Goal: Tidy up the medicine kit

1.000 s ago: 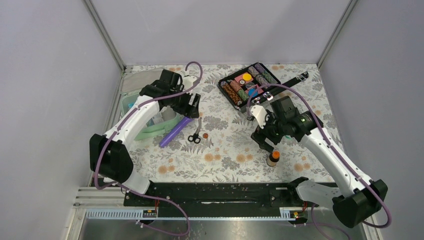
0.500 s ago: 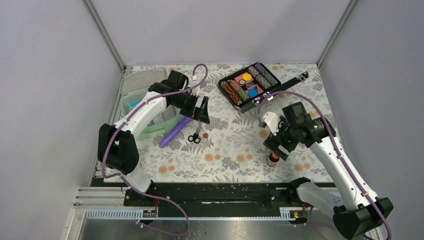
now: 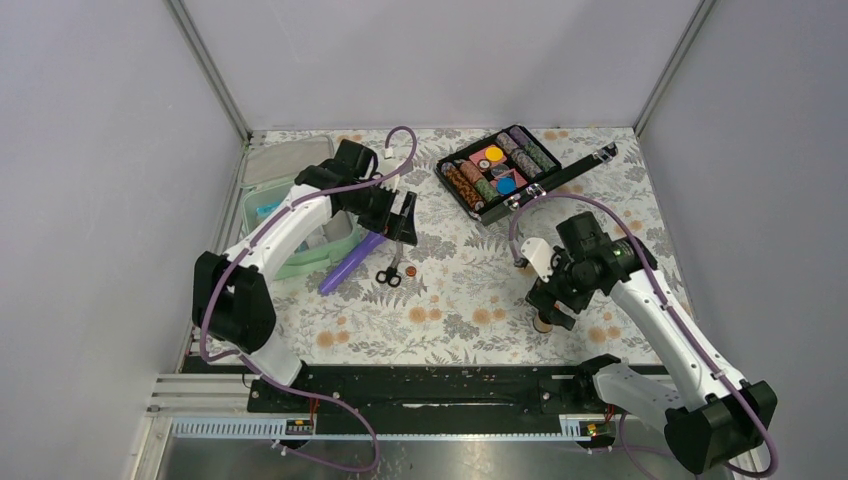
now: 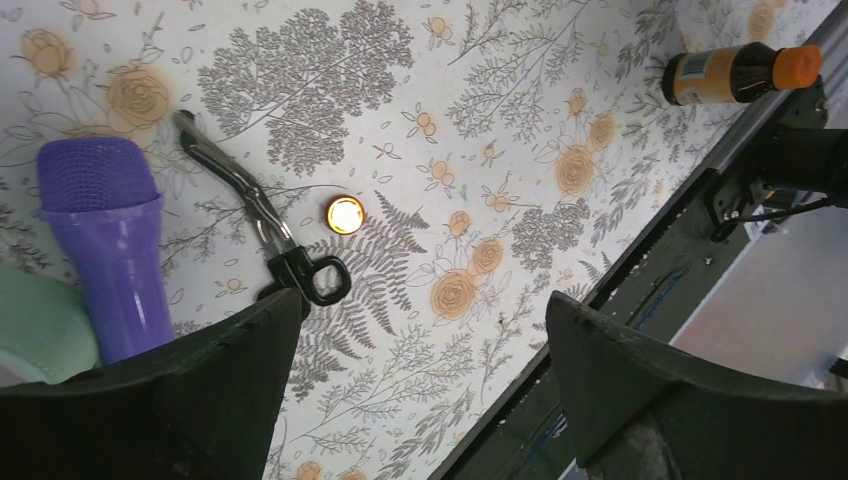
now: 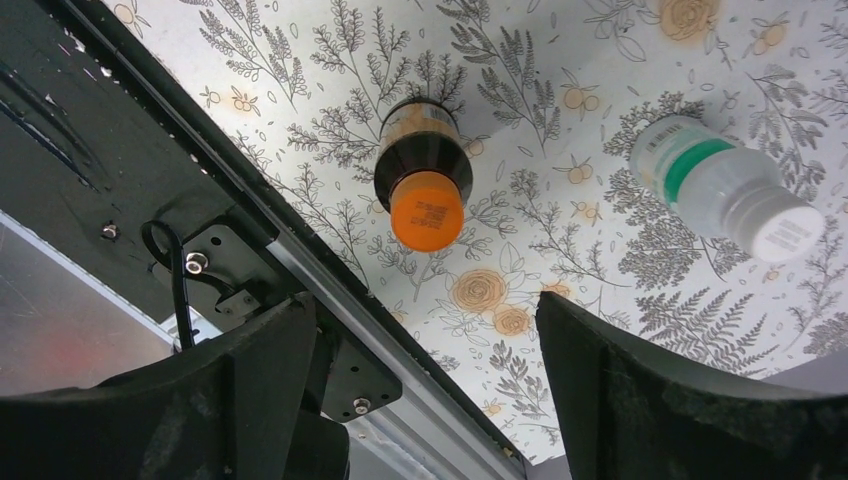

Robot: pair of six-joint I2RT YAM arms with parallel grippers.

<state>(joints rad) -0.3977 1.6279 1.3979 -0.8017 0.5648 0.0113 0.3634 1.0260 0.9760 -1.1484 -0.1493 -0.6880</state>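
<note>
At far left, the mint-green medicine kit [image 3: 300, 266] sits open. Beside it the left gripper [image 3: 402, 218], spread wide, hangs above a purple tool [image 3: 348, 262] and scissors [image 3: 389, 275]. Rightward, the right gripper [image 3: 553, 308], likewise spread, hovers over an orange-capped bottle [image 5: 422, 185].

Soft, even light falls from above, and shadows on the tabletop [image 3: 450, 290] are faint. The overhead view is sharp. In the wrist views the left pincer [image 4: 420, 310] and right pincer [image 5: 425, 310] loom dark and slightly blurred. A small disc [image 4: 345, 214] glares brightly.
</note>
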